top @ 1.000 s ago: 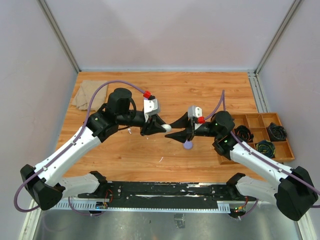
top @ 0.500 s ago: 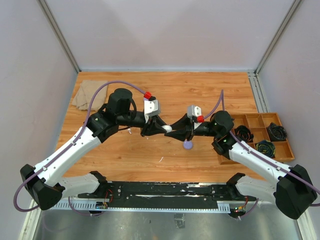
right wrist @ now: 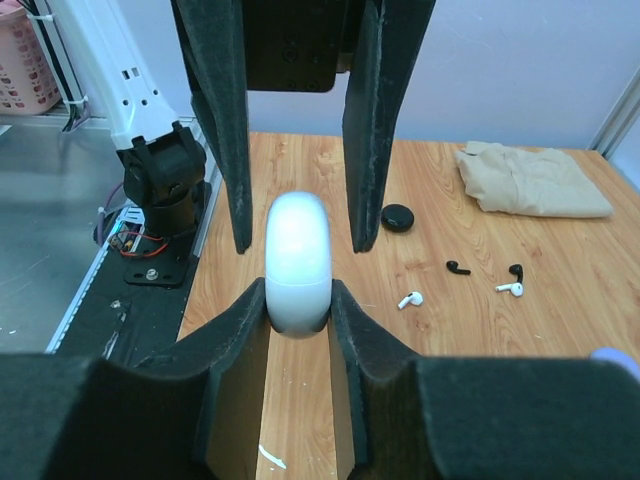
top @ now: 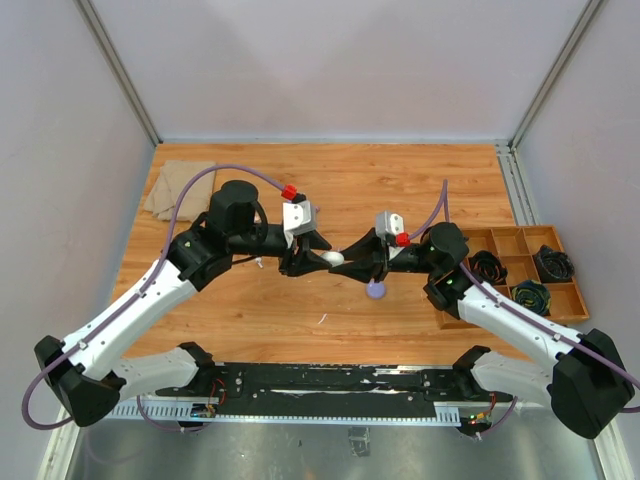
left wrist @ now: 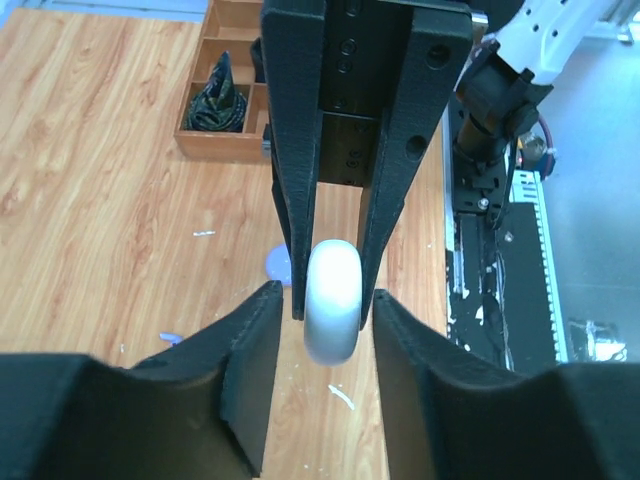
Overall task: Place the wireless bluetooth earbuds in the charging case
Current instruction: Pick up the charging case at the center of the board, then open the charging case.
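Right gripper (right wrist: 298,290) clamps the white charging case (right wrist: 297,255) edgewise in mid-air. Left gripper (left wrist: 325,297) straddles it unclenched, apparently for a handover. Earbuds (right wrist: 410,299) lie on the worktop (right wrist: 590,290) beyond the left gripper.

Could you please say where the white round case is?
Top view, centre: the white round case is pinched by the right gripper, above the wooden table, between the open fingers of the left gripper.

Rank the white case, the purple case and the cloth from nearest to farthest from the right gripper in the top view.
1. White case, clamped in the right gripper.
2. Purple case, lying just nearside of that gripper.
3. Cloth, at the far-left corner.
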Controlling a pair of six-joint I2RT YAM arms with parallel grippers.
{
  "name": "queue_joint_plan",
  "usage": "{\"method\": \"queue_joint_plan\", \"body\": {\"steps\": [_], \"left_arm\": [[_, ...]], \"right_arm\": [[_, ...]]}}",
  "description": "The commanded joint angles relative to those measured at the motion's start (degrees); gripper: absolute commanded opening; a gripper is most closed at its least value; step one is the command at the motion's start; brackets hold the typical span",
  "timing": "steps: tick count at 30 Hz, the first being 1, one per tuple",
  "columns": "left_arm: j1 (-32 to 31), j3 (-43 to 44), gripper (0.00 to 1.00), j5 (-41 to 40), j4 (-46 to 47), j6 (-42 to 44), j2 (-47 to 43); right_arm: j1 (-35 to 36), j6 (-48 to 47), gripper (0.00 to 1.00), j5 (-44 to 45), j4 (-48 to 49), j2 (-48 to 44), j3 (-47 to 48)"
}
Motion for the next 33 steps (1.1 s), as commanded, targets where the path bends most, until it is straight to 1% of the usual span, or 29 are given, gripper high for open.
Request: {"method": "queue_joint_plan", "body": {"steps": [1, 5, 7, 10, 17, 26, 33], "left_arm": [[-0.3, -1.9, 0.51, -2.8, 4.1, -0.9, -3.1], [-0.3, -2.7, 0.65, -4.6, 4.5, -1.1, -3.7], [-0.3, -2.9, 0.69, -5.1, 4.4, -1.3, -3.5], [-0.3, -3.0, 0.72, -5.9, 4.1, -1.4, -2.8], [-0.3, -2.9, 0.75, -8.6, 4.8, -2.4, -2.0], [-0.3, -3.0, 0.75, -14.2, 7.1, -3.8, -4.1], [-0.3, -2.8, 0.75, -17.1, 8.3, -4.3, -5.1]], "right_arm": [[-1.5, 0.3, 0.04, -0.7, 2.3, -0.7, -0.9], [-1.5, 0.4, 0.04, -0.2, 2.2, -1.1, -1.0], [-1.5, 0.5, 0.04, 0.2, 2.3, -1.1, -1.1], [-1.5, 0.5, 0.04, 0.4, 2.3, -1.3, -1.2], [-1.5, 0.4, 0.04, 0.6, 2.3, -1.2, -1.3], [-1.6, 0.0, 0.04, 0.2, 1.8, -1.0, -1.4], [-1.6, -0.3, 0.04, 0.2, 1.4, -1.1, -1.5]]}}
